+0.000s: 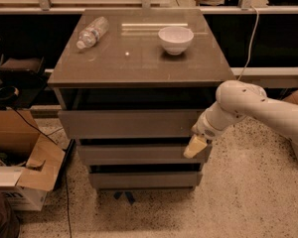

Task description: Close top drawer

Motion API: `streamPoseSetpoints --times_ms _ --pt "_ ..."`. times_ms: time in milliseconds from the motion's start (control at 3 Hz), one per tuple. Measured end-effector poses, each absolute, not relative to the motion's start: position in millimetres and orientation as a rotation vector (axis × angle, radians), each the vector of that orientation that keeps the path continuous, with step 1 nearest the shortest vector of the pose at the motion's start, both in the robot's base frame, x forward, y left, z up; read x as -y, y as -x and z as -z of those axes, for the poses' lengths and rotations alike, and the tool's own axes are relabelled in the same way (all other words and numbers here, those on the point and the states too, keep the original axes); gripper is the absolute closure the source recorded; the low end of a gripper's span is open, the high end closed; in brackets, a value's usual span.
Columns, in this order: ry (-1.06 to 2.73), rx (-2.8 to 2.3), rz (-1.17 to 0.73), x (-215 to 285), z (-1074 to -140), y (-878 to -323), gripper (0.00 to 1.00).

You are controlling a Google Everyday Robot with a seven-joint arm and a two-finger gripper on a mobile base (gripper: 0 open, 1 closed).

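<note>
The top drawer is the wide grey flat front just under the cabinet top; it stands pulled out a little, with a dark gap above it. My gripper is at the end of the white arm coming in from the right. It sits low at the drawer front's right end, over the right edge of the second drawer front. The drawer's inside is hidden.
A clear plastic bottle lies on the cabinet top at back left; a white bowl stands at back right. A third drawer front is below. An open cardboard box stands on the floor at left. A cable hangs at right.
</note>
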State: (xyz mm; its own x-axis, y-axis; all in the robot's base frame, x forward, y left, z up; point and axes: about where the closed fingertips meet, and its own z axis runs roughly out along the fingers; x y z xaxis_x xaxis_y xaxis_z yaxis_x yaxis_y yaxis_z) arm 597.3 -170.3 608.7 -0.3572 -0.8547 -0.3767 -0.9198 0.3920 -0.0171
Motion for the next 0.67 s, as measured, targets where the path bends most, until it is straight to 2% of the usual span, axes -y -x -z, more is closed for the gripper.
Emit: streamPoseSetpoints --times_ms 333,667 --pt "1.547 -2.331 -0.284 169.8 -607.7 -597.0 0.0" --pt "1.547 -2.331 -0.284 169.8 -607.7 -597.0 0.0"
